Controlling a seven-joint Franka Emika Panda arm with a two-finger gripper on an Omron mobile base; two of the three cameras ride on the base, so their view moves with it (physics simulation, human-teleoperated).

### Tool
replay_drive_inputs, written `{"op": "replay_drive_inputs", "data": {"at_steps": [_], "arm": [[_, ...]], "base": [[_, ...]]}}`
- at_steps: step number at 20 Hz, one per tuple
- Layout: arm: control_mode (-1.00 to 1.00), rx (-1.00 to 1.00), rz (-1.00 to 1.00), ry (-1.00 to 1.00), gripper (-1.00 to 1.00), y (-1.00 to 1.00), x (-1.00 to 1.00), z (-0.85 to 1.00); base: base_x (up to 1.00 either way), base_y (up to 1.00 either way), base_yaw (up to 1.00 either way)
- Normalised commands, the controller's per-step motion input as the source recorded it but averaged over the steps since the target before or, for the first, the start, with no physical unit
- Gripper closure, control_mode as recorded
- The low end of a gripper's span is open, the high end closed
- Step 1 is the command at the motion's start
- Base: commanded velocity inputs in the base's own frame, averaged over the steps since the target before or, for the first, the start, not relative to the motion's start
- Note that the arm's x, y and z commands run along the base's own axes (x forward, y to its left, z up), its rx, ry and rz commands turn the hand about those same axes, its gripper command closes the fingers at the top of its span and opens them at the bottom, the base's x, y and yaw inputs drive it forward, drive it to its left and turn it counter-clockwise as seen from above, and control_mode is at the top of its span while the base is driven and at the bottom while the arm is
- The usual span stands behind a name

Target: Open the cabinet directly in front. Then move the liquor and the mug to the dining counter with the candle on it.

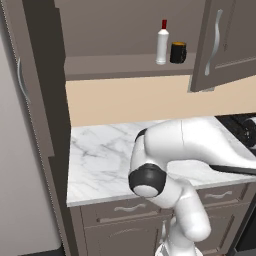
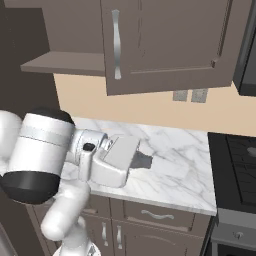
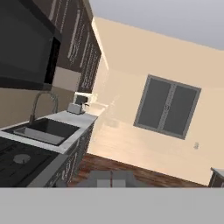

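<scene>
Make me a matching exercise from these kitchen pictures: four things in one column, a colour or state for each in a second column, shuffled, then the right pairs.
Things:
1. liquor
2. mug
3. cabinet
4. worktop

Descriptions:
A. black, standing on the shelf
B. white marble with grey veins
C. white bottle with a red cap
D. dark grey-brown, door swung open

Pairs: 1-C, 2-A, 3-D, 4-B

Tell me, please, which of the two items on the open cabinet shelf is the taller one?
The liquor bottle, white with a narrow neck and red cap, is taller. The black mug beside it, on its right in the left base view, reaches only about the bottle's shoulder.
</scene>
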Motion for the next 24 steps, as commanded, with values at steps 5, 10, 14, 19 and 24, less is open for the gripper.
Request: {"op": "replay_drive_inputs", "data": {"at_steps": [5,10,14,19,24], "arm": [[-1.00,0.50,-0.11,-0.53,1.00,-0.01,0.00,0.21],[-1.00,0.28,-0.15,-0.67,1.00,0.06,-0.04,0.45],[-1.00,0.18,-0.19,-0.56,1.00,0.19,0.10,0.51],[-1.00,0.14,-0.19,-0.44,1.00,0.18,0.35,0.66],[-1.00,0.11,-0.18,-0.39,1.00,0.26,0.53,0.83]], "base": [[0.00,0.00,0.00],[0.00,0.00,0.00],[0.00,0.00,0.00],[0.00,0.00,0.00],[0.00,0.00,0.00]]}}
